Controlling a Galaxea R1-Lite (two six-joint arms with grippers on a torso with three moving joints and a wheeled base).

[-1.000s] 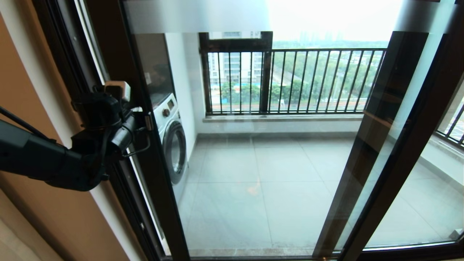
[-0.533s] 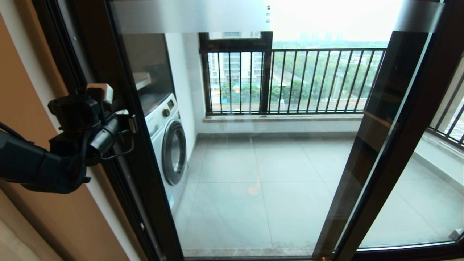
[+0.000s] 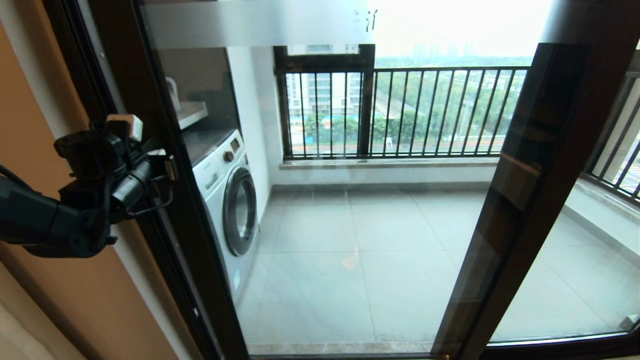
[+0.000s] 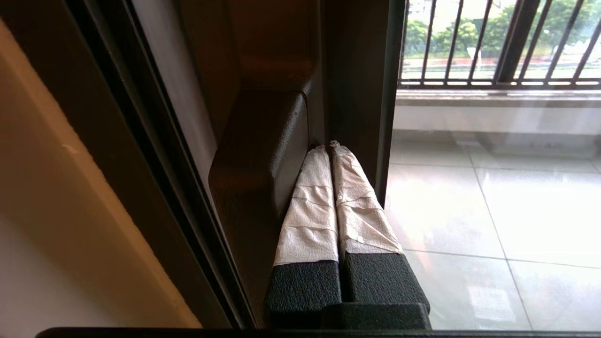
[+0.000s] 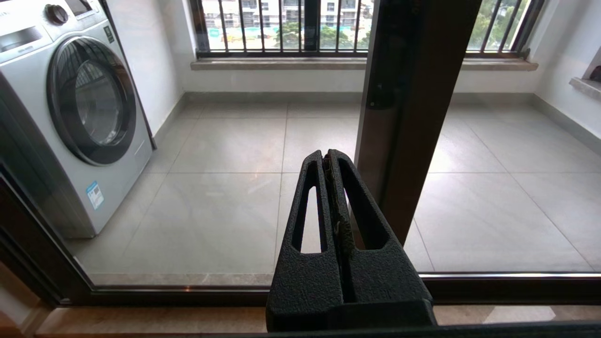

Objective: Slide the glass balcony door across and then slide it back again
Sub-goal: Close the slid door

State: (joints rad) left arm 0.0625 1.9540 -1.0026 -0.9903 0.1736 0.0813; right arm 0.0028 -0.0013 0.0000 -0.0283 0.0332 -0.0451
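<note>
Daylight from the balcony, dark indoors

We see strong daylight pouring in from outside, past the black vertical-bar railing [image 3: 400, 112], with the sky above it blown out to plain white. The grey tiled balcony floor [image 3: 360, 260] carries a soft sheen in the head view and washes out to hard glare in the left wrist view [image 4: 526, 206]. The dark brown metal frame of the glass balcony door [image 3: 165, 150] stands backlit and nearly without detail, and the tan wall [image 3: 40, 125] indoors lies in dim, warm shade. Straight frame lines splay outward towards the head view's edges. We find the white paper-wrapped fingers of the left pincer [image 4: 331, 145] sharp and evenly lit.
</note>
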